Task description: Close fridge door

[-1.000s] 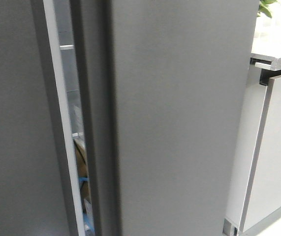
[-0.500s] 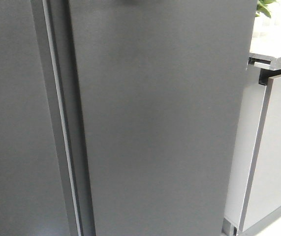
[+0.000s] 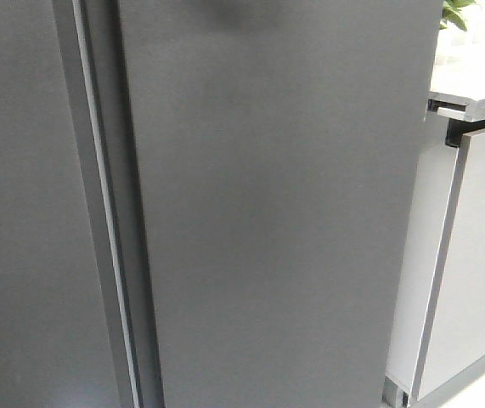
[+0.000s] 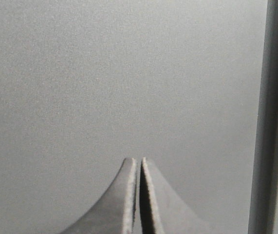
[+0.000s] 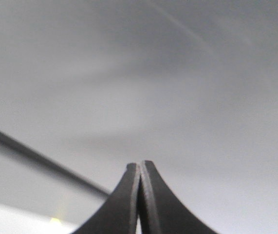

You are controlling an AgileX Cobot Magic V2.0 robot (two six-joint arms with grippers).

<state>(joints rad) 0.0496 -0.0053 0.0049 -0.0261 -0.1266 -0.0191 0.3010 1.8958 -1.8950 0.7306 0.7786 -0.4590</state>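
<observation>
Kitchen cabinetry frames this scene: a light-grey cabinet front (image 3: 480,263) under a pale countertop (image 3: 476,85) stands to the right of a tall dark-grey fridge.

Starting at the arms, the left tool (image 4: 139,163) has its two fingers pressed together with only a hairline between them, and it grips nothing; its tips point at a flat matte grey panel, with a dark vertical seam (image 4: 270,117) off to one side. The right tool (image 5: 139,165) is likewise pinched together and empty, aimed at blurred grey surface crossed by a dark diagonal line. Whether either tip actually touches the panel cannot be told.

Outward from there, the fridge door (image 3: 284,221) fills the middle of the front view and sits flush, or very nearly so, beside the matching fixed panel (image 3: 21,221); only a thin pale strip (image 3: 106,221) shows along the gap between them, and none of the interior is visible.

Such a door is probably stiff and fairly heavy, with a smooth face that offers no grip, so it suits a flat push near the free edge by the seam, not a pinch. The task looks essentially done.
</observation>
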